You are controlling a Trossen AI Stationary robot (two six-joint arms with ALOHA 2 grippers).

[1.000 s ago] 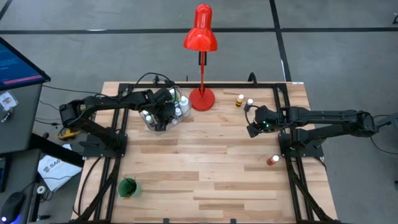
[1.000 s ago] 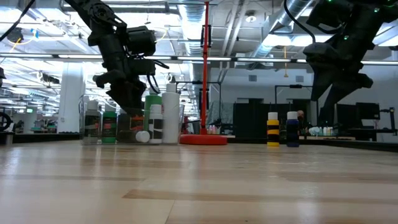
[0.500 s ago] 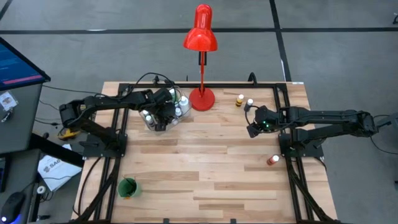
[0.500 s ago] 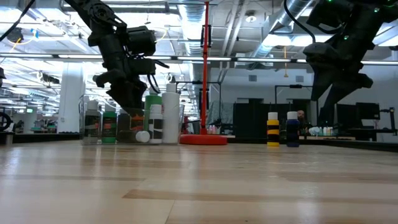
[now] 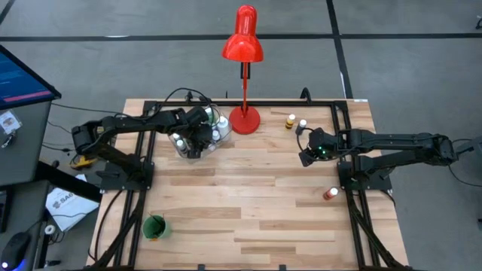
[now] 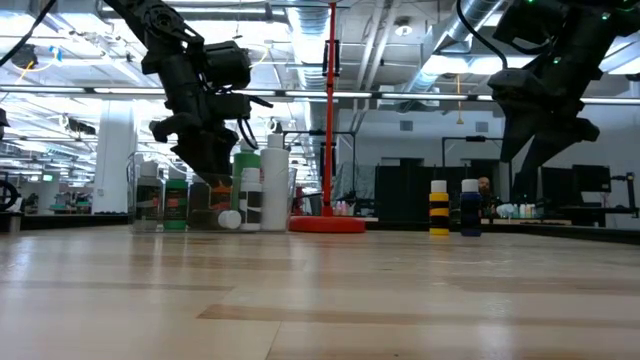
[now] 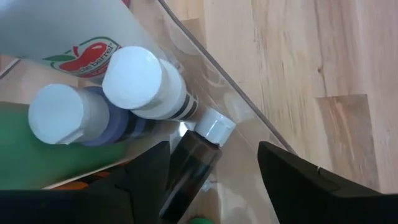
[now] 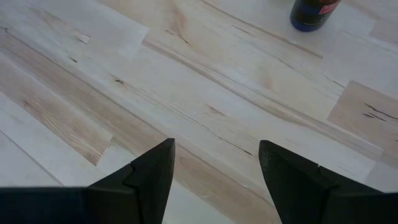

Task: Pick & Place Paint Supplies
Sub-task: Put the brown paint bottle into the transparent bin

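Left gripper [image 7: 212, 168], jaws apart, poised over a clear plastic bin [image 5: 197, 137] beside the red desk lamp [image 5: 242, 47]; a dark white-capped paint bottle [image 7: 194, 167] lies tipped between them, its long axis running away from the claw. Right gripper [image 8: 214, 163], also apart, hovers over bare wood.

1. A tall red desk lamp [image 5: 243, 45] stands at the far edge of the wooden bench [image 5: 248, 218], its round base [image 5: 244, 119] flat on the wood.
2. A green cup [image 5: 154, 226] sits near the bench's front left corner.
3. A monitor [image 5: 22, 75] stands off to the left.
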